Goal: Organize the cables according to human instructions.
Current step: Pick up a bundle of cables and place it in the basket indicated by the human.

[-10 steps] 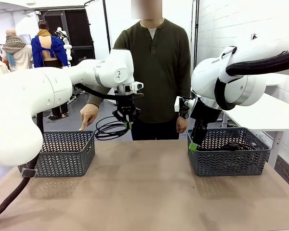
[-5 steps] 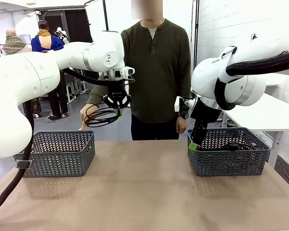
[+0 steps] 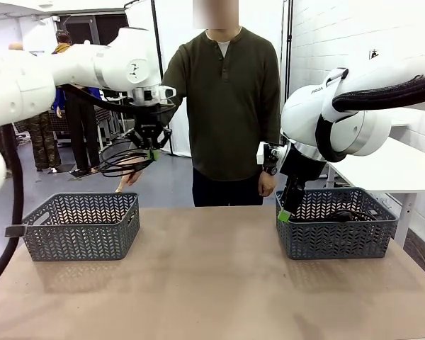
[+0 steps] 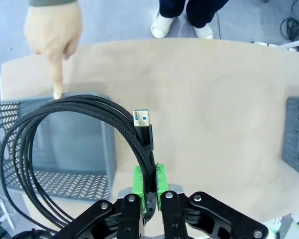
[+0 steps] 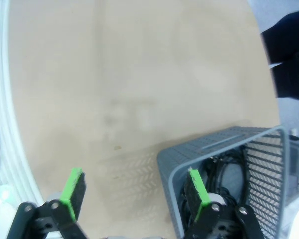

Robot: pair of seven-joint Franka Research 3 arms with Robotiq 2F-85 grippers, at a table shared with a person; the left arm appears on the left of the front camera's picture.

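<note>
The left gripper (image 4: 148,185) pinches a coiled black cable (image 4: 65,129) above the left grey basket (image 3: 81,227) the person's hand (image 4: 54,30) indicates; the right gripper (image 5: 134,196) (jaws wide, empty) waits at the right.

Braided matt cable (image 4: 65,117) — shiny metal plug (image 4: 141,118).

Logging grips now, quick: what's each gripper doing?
Left gripper: shut on a coiled black cable.
Right gripper: open, holding nothing.
</note>
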